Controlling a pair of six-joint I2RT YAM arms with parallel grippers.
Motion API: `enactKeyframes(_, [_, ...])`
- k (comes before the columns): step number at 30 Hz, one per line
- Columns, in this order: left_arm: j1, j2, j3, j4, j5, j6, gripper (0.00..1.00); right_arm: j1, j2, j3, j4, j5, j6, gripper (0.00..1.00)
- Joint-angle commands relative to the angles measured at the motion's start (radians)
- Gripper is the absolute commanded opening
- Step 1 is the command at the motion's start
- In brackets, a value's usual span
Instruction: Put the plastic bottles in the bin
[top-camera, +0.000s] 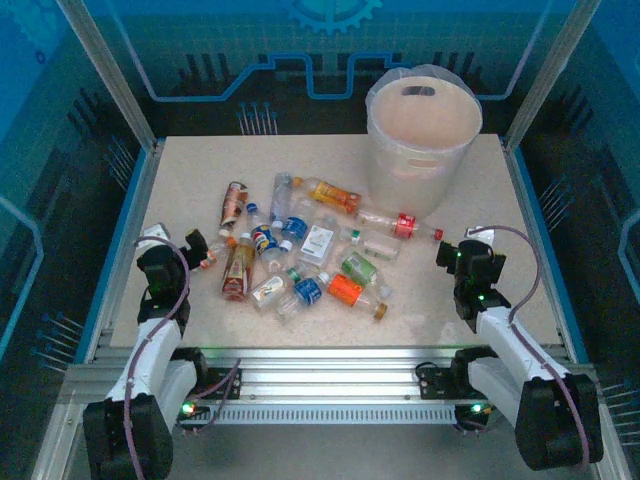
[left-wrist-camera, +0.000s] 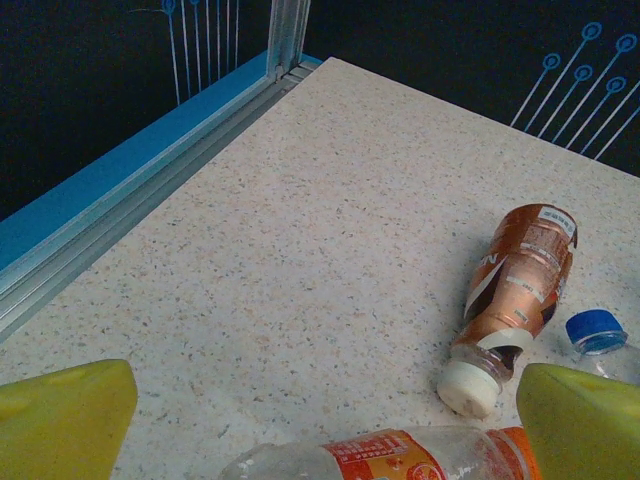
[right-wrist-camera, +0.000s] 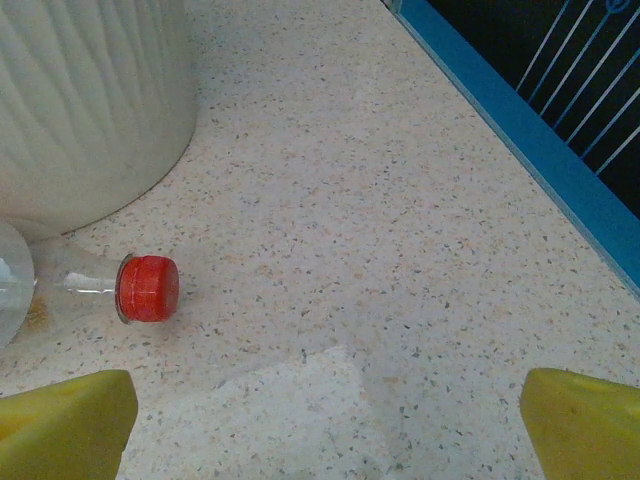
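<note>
Several plastic bottles (top-camera: 300, 250) lie scattered on their sides across the middle of the table. The bin (top-camera: 410, 185), a tall whitish bucket, stands at the back right. My left gripper (top-camera: 200, 246) is open at the left edge of the pile. In its wrist view the left gripper (left-wrist-camera: 325, 405) has a clear orange-labelled bottle (left-wrist-camera: 400, 458) lying low between its yellow fingers (left-wrist-camera: 60, 420), and a brown bottle (left-wrist-camera: 520, 285) with a white cap ahead to the right. My right gripper (top-camera: 447, 253) is open over bare table. A red-capped clear bottle (right-wrist-camera: 147, 288) lies left of the right gripper (right-wrist-camera: 328, 410), beside the bin's wall (right-wrist-camera: 90, 100).
Blue rails and aluminium frame posts border the table on the left (left-wrist-camera: 130, 170) and right (right-wrist-camera: 520, 120). A blue-capped bottle (left-wrist-camera: 597, 332) lies right of the brown one. Bare tabletop stretches ahead of the left gripper and around the right gripper.
</note>
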Motion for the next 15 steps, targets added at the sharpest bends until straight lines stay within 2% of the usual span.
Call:
enactKeyframes(1, [0.005, -0.016, -0.01, 0.026, -0.019, 0.019, 0.99, -0.013, -0.015, 0.008, 0.01, 0.019, 0.011, 1.0])
enactKeyframes(15, [0.005, -0.062, 0.01, 0.012, 0.036, -0.005, 0.99, -0.013, -0.037, 0.009, -0.015, 0.025, 0.022, 1.0])
